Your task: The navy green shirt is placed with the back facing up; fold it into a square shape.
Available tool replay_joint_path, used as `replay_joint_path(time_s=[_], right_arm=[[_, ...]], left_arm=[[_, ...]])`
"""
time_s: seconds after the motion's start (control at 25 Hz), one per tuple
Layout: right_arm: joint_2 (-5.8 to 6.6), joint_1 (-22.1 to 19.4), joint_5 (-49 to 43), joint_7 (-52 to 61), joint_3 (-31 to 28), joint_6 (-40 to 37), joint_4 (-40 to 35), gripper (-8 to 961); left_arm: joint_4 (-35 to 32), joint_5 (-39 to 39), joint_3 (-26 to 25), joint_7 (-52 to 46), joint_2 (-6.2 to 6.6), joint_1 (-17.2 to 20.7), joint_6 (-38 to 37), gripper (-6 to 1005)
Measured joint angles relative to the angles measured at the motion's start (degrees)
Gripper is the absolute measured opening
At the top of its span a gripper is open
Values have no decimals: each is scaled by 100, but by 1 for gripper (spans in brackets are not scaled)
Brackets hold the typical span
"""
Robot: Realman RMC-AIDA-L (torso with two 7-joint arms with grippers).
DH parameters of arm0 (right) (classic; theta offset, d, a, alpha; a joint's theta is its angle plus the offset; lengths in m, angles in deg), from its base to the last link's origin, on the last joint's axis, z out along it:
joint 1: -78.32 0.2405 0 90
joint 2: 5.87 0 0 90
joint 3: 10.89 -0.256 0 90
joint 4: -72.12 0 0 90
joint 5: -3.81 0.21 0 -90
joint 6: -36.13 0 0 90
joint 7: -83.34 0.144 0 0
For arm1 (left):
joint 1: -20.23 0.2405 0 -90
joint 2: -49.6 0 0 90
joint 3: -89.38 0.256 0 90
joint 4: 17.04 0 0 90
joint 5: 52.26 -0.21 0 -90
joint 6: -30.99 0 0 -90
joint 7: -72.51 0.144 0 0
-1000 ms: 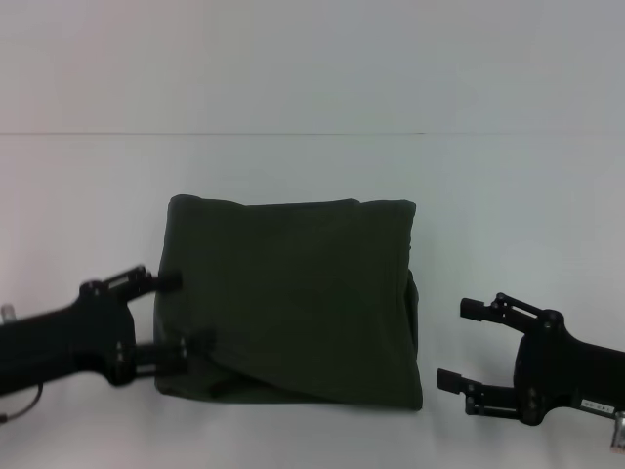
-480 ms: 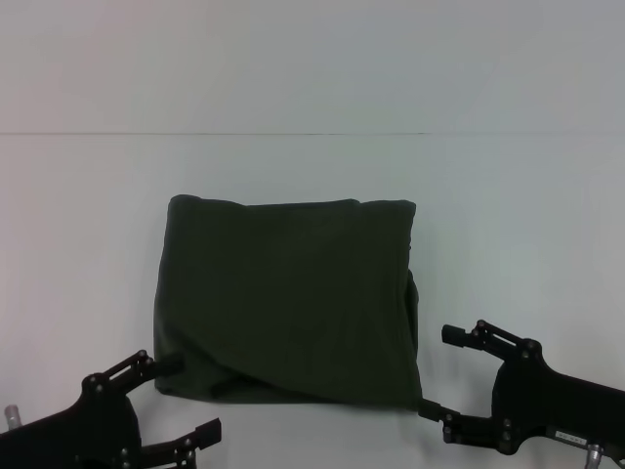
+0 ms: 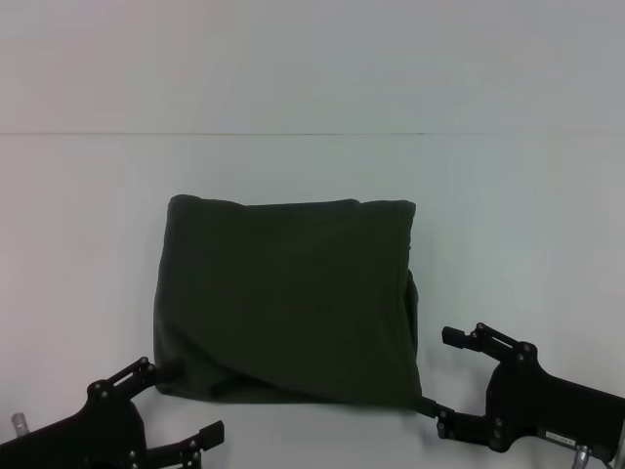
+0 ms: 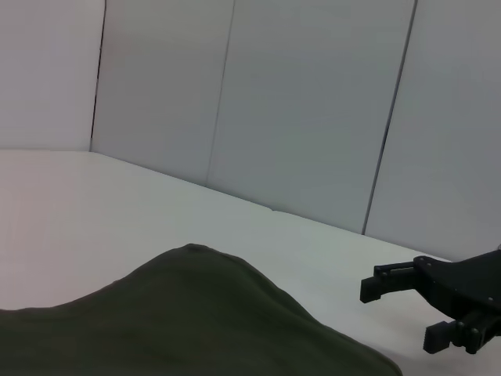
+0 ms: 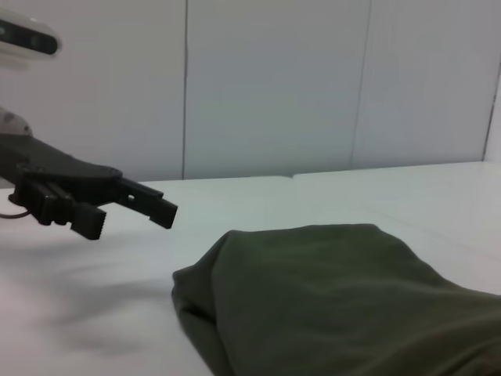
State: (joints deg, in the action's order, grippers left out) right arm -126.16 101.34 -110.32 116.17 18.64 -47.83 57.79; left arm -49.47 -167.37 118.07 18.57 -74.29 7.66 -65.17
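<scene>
The navy green shirt (image 3: 288,298) lies folded into a compact, roughly square block in the middle of the white table (image 3: 527,215), plain side up. My left gripper (image 3: 181,401) stands open just off the block's near left corner, holding nothing. Open as well, my right gripper (image 3: 441,373) sits off the near right corner, with one fingertip close to the cloth. The left wrist view shows the shirt (image 4: 196,321) and the right gripper (image 4: 399,313) farther off. From the right wrist I see the shirt (image 5: 337,298) and the left gripper (image 5: 133,221) beyond it.
Bare white tabletop surrounds the shirt on every side. A pale panelled wall (image 4: 313,117) rises behind the table. A faint seam (image 3: 293,134) crosses the far part of the table.
Both arms have drawn back toward the table's near edge. The left gripper has left the shirt's left side and now sits at its near left corner. The shirt has not moved.
</scene>
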Motion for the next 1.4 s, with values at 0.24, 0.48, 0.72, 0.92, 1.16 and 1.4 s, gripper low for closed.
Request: replay_joint_path(time_s=[0.24,0.48,0.72,0.92,1.16,1.4], right_arm=[[-3,2,177,-130,0,113,159,911],[-3,21,235,-121,0,126,197,912],[-3,56,323,-96,0,127,239,912],[-3,76,382,-94,0,133,266,911],[-3,77,396,-92,0,136,278,911],[-3,80,396,-87,0,136,332,911]], left_arm=[[149,169,-5,3,-3,-22,0,945],[167,275,-6,5,-3,-4,-55,945],[167,387,-4,5,-3,23,-65,944],[175,463,-4,6,-19,25,-71,944],[249,468,-4,6,-14,-4,-84,944],[248,468,-4,6,-3,0,-88,945]])
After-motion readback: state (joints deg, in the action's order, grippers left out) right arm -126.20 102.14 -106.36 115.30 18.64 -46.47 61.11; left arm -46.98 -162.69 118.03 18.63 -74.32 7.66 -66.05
